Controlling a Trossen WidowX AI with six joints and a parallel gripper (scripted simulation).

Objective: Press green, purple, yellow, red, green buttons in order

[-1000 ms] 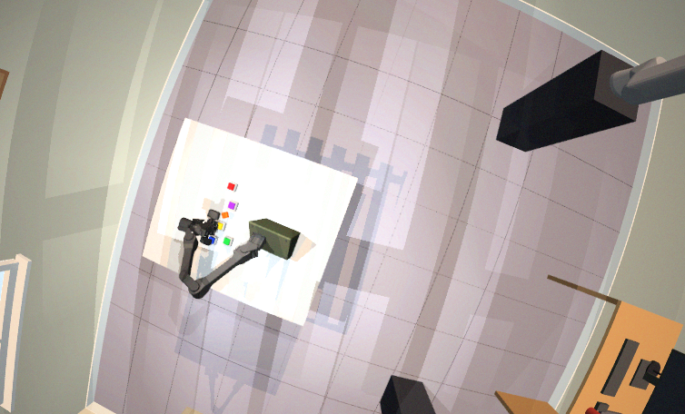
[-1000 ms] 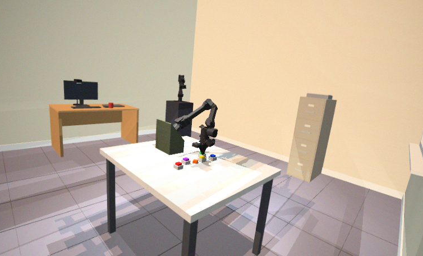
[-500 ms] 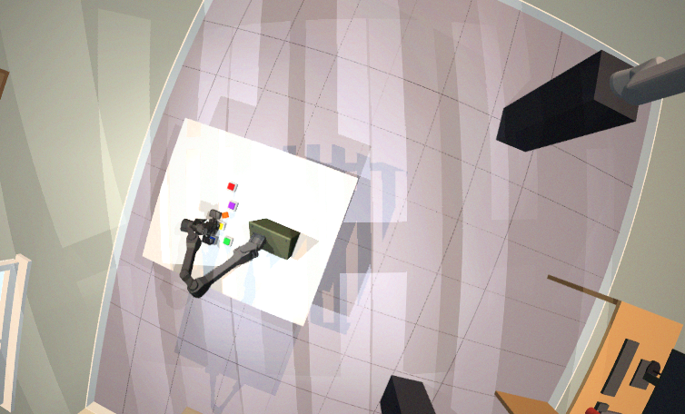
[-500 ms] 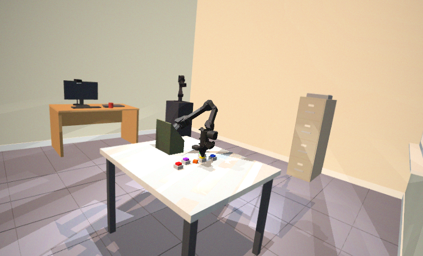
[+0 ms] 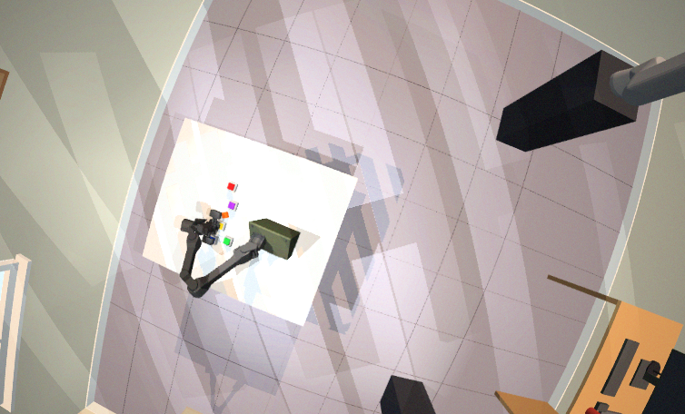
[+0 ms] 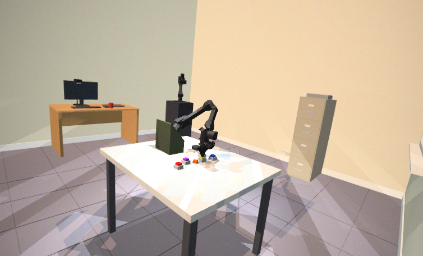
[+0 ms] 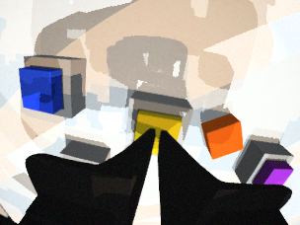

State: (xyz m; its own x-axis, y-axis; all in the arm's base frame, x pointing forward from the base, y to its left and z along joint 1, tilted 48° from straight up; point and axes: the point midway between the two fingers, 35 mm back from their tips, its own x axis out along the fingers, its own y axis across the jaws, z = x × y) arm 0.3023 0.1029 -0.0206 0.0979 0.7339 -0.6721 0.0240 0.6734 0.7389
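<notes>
My gripper point(image 6: 202, 155) point(image 7: 157, 134) is shut and empty, pointing down with its tips at the cap of the yellow button point(image 5: 222, 226) point(image 7: 160, 119). I cannot tell how far that cap is pushed in. The green button point(image 5: 227, 241) shows in the top view; in the wrist view a finger hides its cap, and in the exterior view it is hidden. The purple button point(image 5: 232, 205) point(image 6: 185, 159) point(image 7: 277, 174) stands beyond the orange block, its cap up. The red button point(image 5: 231, 186) point(image 6: 178, 164) is at the row's far end, outside the wrist view.
An orange block point(image 5: 224, 214) point(image 6: 195, 161) point(image 7: 224, 139) lies between the yellow and purple buttons, close to the gripper. A blue button point(image 6: 212, 156) point(image 7: 40, 90) stands on the yellow button's other side. A dark green box point(image 5: 278, 239) point(image 6: 164, 136) stands at the arm's base.
</notes>
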